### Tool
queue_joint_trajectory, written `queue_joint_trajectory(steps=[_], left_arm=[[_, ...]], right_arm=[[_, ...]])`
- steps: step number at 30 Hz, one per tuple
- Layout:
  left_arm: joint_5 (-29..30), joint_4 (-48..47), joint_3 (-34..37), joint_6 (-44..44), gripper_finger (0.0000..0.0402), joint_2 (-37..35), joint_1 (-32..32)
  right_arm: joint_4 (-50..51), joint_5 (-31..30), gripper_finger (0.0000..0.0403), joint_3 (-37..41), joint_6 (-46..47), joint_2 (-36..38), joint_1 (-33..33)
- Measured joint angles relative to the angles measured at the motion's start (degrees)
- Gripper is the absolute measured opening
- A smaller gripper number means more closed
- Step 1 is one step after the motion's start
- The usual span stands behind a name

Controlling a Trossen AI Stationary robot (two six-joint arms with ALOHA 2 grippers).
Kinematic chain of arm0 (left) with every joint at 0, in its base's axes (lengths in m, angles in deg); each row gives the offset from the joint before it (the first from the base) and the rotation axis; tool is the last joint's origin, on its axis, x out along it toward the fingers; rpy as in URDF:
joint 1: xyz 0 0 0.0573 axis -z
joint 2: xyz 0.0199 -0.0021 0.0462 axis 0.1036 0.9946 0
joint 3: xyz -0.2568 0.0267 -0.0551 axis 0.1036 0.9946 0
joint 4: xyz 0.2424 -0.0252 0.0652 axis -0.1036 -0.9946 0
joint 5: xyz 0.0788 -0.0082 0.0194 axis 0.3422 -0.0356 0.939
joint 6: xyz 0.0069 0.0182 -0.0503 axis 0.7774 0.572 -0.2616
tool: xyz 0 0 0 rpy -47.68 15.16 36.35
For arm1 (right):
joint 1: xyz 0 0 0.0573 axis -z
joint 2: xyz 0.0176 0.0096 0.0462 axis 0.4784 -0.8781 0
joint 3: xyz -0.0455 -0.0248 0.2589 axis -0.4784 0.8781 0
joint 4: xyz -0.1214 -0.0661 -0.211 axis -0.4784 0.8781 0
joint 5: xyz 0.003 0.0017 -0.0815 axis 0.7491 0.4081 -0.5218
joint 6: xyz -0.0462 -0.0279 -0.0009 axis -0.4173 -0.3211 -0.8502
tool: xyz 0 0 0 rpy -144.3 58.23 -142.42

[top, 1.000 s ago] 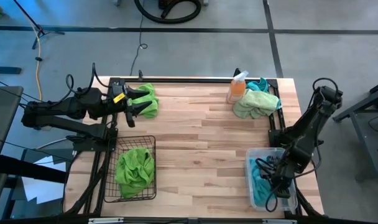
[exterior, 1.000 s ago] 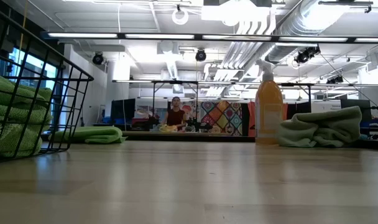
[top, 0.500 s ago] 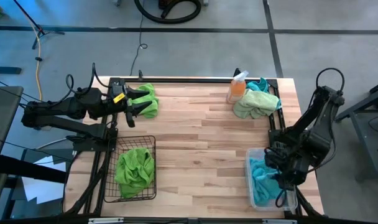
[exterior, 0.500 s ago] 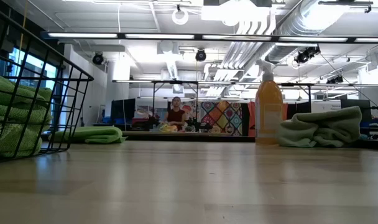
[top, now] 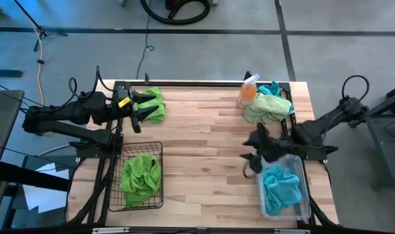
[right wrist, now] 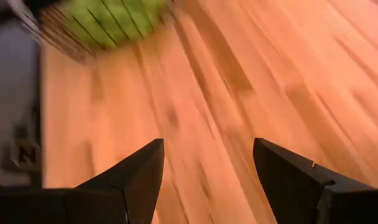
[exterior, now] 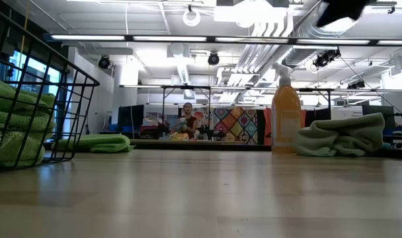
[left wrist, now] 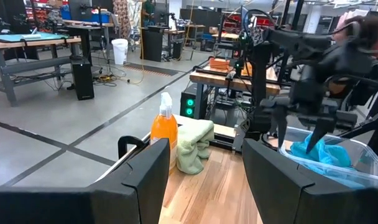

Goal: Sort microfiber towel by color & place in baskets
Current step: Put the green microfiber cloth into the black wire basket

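A turquoise towel (top: 280, 185) lies bunched in the clear plastic basket (top: 306, 198) at the table's near right. My right gripper (top: 249, 148) hangs open just left of that basket, over bare wood (right wrist: 207, 93). A lime green towel (top: 141, 175) fills the black wire basket (top: 160, 148) at the near left. My left gripper (top: 144, 107) is open at the far left corner, beside another green towel (top: 157, 104) that lies on the table. A pale green towel (top: 266, 109) and a turquoise one (top: 273, 88) are heaped at the far right.
An orange spray bottle (top: 247, 91) stands upright beside the far-right heap, and shows in the low view as bottle (exterior: 285, 116) next to towel (exterior: 343, 135). The table's middle (top: 204, 149) is bare wood. A person (exterior: 186, 122) sits far behind the table.
My right gripper has come up out of the clear basket and swung toward the table's left, and is still moving beside the basket's left wall. The turquoise towel has stayed in the basket and now lies in full view. The left arm has kept still.
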Motion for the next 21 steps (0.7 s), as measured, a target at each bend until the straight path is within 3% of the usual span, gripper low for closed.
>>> queue_joint_trajectory(steps=[4,8,14,21], left_arm=[[-0.02,0.0,0.0,0.0,0.0191,0.0,-0.01],[-0.02,0.02,0.0,0.0,0.0191,0.0,-0.01],[-0.02,0.09,0.0,0.0,0.0191,0.0,0.0],[-0.02,0.16,0.0,0.0,0.0191,0.0,0.02]], right_arm=[[-19.59,5.9,0.0245,5.68,-10.99,-0.02,8.03],[-33.04,7.19,0.0245,9.07,-17.62,-0.02,14.24],[-43.91,11.12,0.0245,9.53,-23.99,-0.33,20.8],[-54.11,14.36,0.0245,9.53,-26.99,-0.33,23.59]])
